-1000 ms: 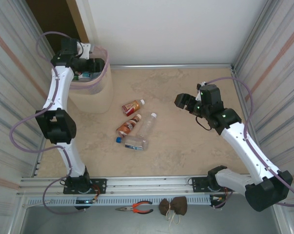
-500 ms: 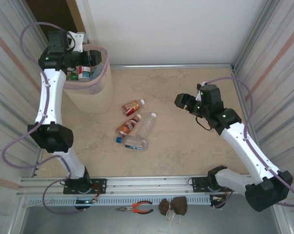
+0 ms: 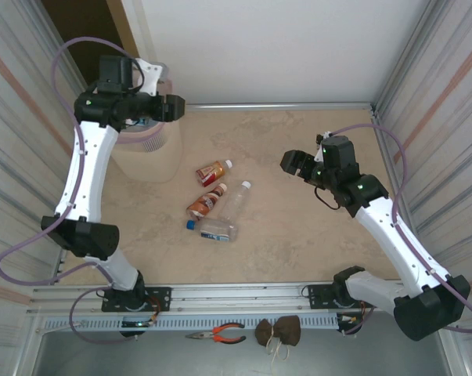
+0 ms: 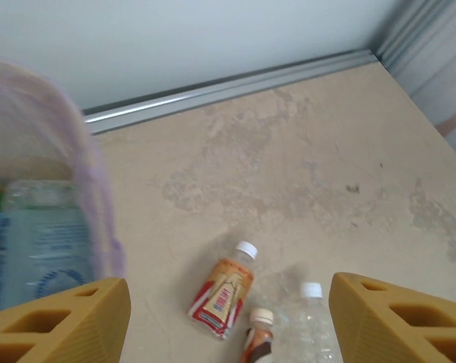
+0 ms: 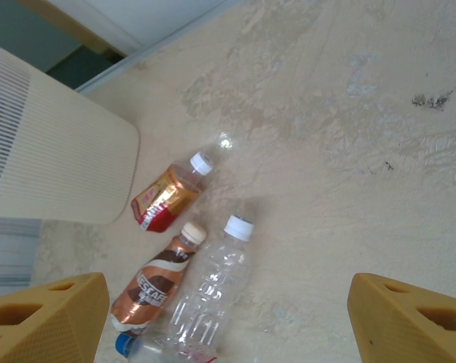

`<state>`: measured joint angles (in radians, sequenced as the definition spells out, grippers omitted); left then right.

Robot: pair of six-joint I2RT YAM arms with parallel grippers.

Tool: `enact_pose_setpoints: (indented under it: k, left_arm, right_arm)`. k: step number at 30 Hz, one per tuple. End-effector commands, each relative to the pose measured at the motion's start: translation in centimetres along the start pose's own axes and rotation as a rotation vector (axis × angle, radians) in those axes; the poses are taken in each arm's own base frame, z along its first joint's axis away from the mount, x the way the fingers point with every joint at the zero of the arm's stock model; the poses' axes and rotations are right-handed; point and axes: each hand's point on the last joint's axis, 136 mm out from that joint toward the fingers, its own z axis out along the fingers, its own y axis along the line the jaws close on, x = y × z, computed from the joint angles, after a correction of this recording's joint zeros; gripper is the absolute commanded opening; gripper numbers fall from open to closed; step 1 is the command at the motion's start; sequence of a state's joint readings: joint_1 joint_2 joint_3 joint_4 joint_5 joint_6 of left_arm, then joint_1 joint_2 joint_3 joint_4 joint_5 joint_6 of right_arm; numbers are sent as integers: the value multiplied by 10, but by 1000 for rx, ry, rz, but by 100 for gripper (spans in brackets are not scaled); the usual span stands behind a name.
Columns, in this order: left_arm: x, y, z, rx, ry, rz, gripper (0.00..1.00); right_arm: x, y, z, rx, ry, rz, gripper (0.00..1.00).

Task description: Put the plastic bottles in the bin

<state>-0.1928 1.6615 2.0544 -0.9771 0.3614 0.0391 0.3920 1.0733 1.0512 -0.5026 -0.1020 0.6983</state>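
Note:
Several plastic bottles lie together mid-floor: a red-and-orange labelled one (image 3: pixel 212 171) (image 4: pixel 221 293) (image 5: pixel 165 198), a brown coffee one (image 3: pixel 207 202) (image 5: pixel 156 283), a clear white-capped one (image 3: pixel 236 200) (image 5: pixel 212 291) and a clear blue-capped one (image 3: pixel 214 229). The beige bin (image 3: pixel 145 157) (image 5: pixel 54 159) stands at the back left, its pink liner (image 4: pixel 91 189) around a clear bottle (image 4: pixel 42 242) inside. My left gripper (image 3: pixel 174 108) (image 4: pixel 228 325) hangs open and empty high beside the bin's right rim. At the right, the right gripper (image 3: pixel 292 163) (image 5: pixel 228 318) is open and empty, facing the bottles.
Striped curtains close in both sides, and a white wall with a metal rail (image 3: pixel 275 105) closes the back. Bare floor lies between the bottles and my right gripper. Pliers (image 3: pixel 216 334) and a brown lump (image 3: pixel 279 331) lie beyond the front rail.
My left arm has swung right from above the bin's mouth, so its gripper now hangs past the right rim. The right arm and the floor bottles have not moved.

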Motion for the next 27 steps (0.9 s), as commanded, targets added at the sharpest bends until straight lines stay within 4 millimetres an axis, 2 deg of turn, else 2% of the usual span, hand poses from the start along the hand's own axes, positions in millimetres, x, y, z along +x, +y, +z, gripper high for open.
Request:
enact_pose_setpoints:
  k: [1,6,11,15,26,27]
  left_arm:
    - [21,-23,-1,-9,66,78,70]
    - [51,-51,27,25,199,228,70]
    - [87,-70,68,11,356,418,70]
    - [114,-70,102,20,468,480,71]
    - [165,-46,181,13,635,549,78]
    - [176,-42,192,12,669,552,78]
  right_arm:
    - [-6,6,-9,-20,-20,-14,81]
    - [-4,5,-9,-20,-17,-18,82]
    - [-2,3,-9,-18,-18,-21,82]
    - [-2,0,-11,-10,-23,-20,82]
    - [1,-9,-16,21,-32,-16,82]
    - [1,-9,-16,23,-31,-14,82]
